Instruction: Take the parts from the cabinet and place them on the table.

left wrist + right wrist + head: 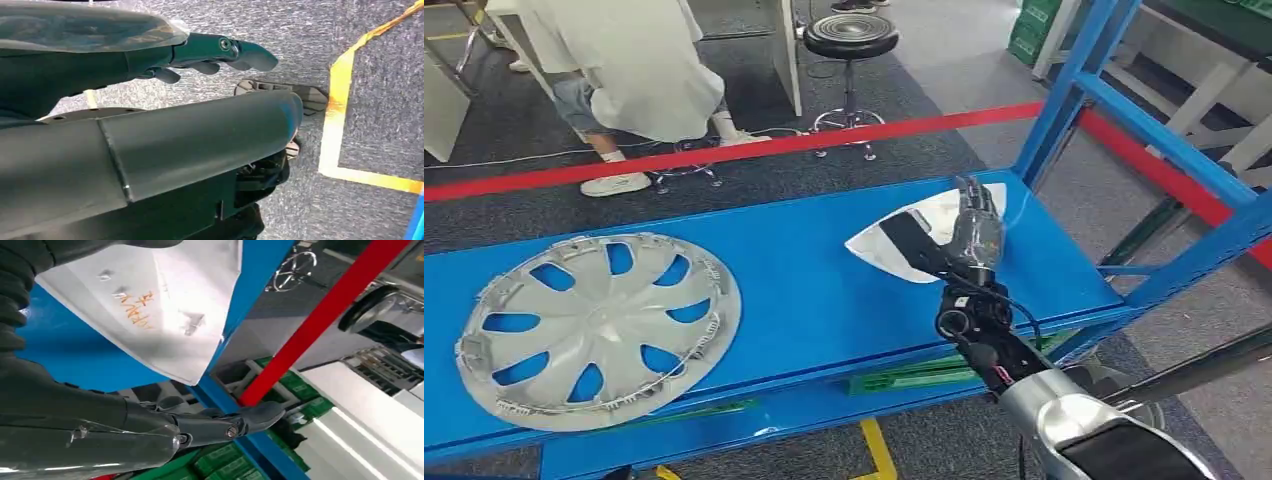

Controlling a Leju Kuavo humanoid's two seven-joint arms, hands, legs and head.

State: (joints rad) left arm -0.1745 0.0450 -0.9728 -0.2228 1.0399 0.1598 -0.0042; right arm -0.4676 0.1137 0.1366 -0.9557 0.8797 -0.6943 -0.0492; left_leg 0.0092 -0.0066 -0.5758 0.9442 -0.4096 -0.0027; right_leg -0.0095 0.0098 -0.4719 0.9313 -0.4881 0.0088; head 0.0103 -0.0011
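2 parts lie on the blue shelf (804,290) in front of you — a silver hubcap (599,328) flat at its left end, and a white triangular panel (914,240) toward its right end, well apart from the hubcap. In the head view your right hand (974,228) reaches out over the panel, its fingers extended across the panel's upper surface near the far right corner of the shelf. You cannot tell from that view whether the fingers press on the panel or only hover above it. In the right wrist view the panel (160,315) shows orange handwriting on its pale face, and the hand (165,430) has 1 dark finger stretched out straight beside the panel's pointed tip, with nothing visibly clasped; whether the hand grasps the panel cannot be told.

Your left hand (210,55) hangs low, above grey carpet (380,100) crossed by yellow tape (335,125). Its fingers are stretched out and hold nothing — the hand is released.

Beyond the shelf, a red tape barrier (754,150) runs across the floor. Behind it a person in a white coat (639,70) sits with white shoes on the carpet, and a black round stool (851,40) stands just beside them. Blue frame posts (1064,100) rise at the right end of the shelf, and green crates (924,375) sit on the level below it.
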